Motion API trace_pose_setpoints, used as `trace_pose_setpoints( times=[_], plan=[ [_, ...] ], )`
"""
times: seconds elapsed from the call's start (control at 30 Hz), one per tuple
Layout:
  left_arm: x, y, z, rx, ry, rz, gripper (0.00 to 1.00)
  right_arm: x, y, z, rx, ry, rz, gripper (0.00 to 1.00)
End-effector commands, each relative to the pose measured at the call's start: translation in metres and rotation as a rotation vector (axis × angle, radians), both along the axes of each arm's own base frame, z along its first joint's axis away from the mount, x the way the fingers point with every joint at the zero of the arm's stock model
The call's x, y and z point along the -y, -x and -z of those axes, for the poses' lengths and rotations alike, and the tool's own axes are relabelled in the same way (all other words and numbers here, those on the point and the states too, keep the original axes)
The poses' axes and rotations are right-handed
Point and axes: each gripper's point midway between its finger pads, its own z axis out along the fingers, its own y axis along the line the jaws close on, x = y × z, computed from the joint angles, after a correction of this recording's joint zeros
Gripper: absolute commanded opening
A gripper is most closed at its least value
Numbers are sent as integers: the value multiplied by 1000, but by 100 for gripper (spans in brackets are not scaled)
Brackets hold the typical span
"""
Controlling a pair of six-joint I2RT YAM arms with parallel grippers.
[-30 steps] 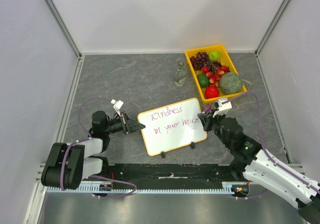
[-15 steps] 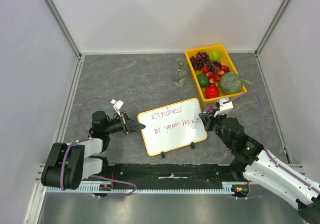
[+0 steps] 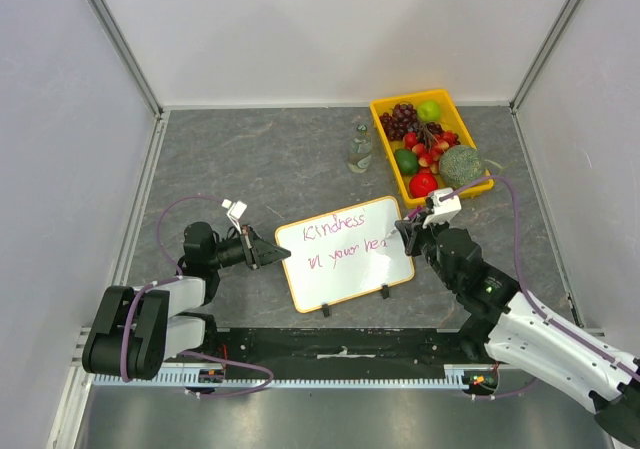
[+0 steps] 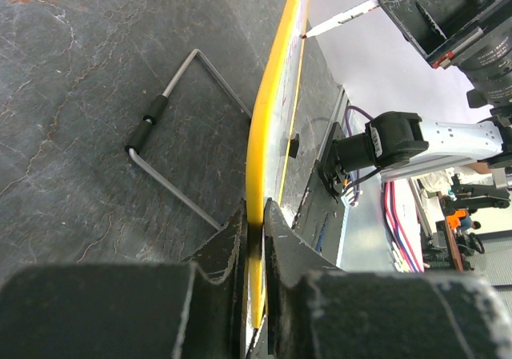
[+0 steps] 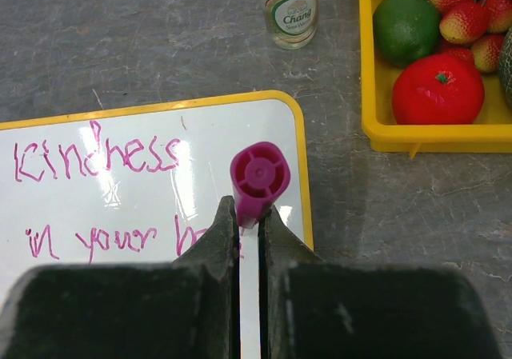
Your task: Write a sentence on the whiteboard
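The left arm lies low on the counter (image 3: 250, 159) and reaches to the right. The left tool (image 4: 254, 223) is pressed onto the yellow rim of the whiteboard (image 3: 345, 277), pinching its left edge. The right arm bends forward with its wrist tipped down. The right tool (image 5: 250, 231) pinches a pink pen (image 5: 260, 175), whose tip meets the board just under the tool. The sentence (image 5: 96, 155) lies to the left of this tool.
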Motion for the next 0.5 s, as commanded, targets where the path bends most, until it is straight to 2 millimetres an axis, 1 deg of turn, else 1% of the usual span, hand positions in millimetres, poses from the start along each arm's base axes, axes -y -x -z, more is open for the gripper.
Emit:
trace_pose_setpoints(
  times=[0.0,0.17,0.47],
  plan=[
    [0,-4,0,12,-7,-8,2,-1,-7,-17,52,-28,22,0],
    [0,-4,0,11,-8,-6,2,0,-5,-7,33,-15,11,0],
    [0,-4,0,11,-8,-6,2,6,3,13,-15,16,10,0]
  ],
)
